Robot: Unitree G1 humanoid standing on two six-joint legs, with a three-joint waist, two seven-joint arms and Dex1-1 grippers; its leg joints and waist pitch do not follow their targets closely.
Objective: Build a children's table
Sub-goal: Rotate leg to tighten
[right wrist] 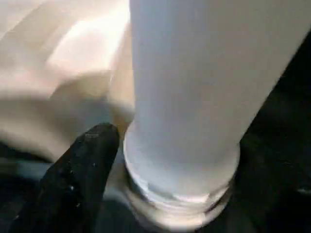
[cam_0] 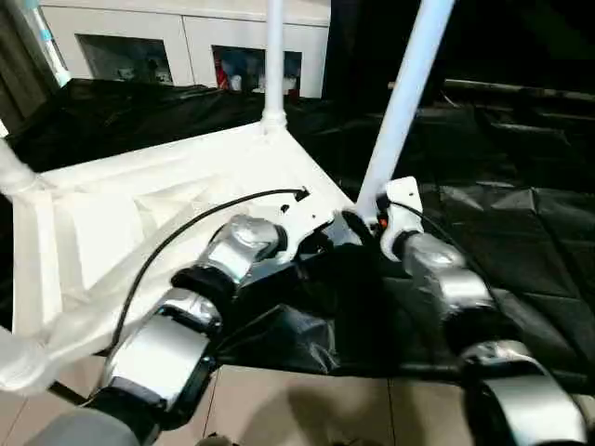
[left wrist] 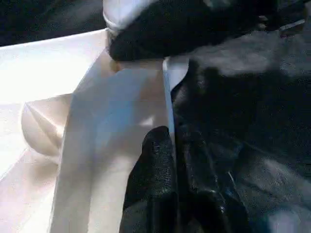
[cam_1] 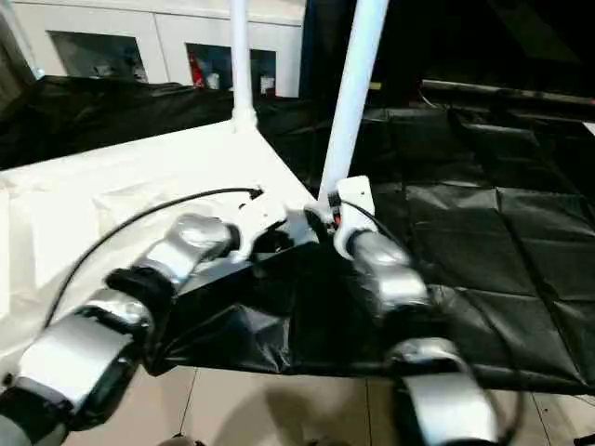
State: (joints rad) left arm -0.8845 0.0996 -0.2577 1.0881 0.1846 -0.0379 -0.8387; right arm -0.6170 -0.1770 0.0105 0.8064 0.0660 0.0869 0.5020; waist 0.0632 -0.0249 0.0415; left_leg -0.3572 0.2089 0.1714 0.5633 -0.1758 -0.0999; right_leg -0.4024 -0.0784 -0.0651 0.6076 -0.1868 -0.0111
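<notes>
White plastic rectangular tabletop (cam_0: 139, 214) lies ribbed underside up across the left and centre of my head view, on black sheeting (cam_0: 521, 242). At upper centre, one white tapered tube leg (cam_0: 274, 56) stands upright in the far corner socket. My left gripper (left wrist: 165, 160) pinches the tabletop's near edge, fingers clamped on it. Right of centre, a second white tube leg (cam_0: 404, 102) leans in the near corner socket; my right gripper (cam_0: 367, 221) sits at its base, one finger (right wrist: 82, 170) beside it; I cannot tell its state.
</notes>
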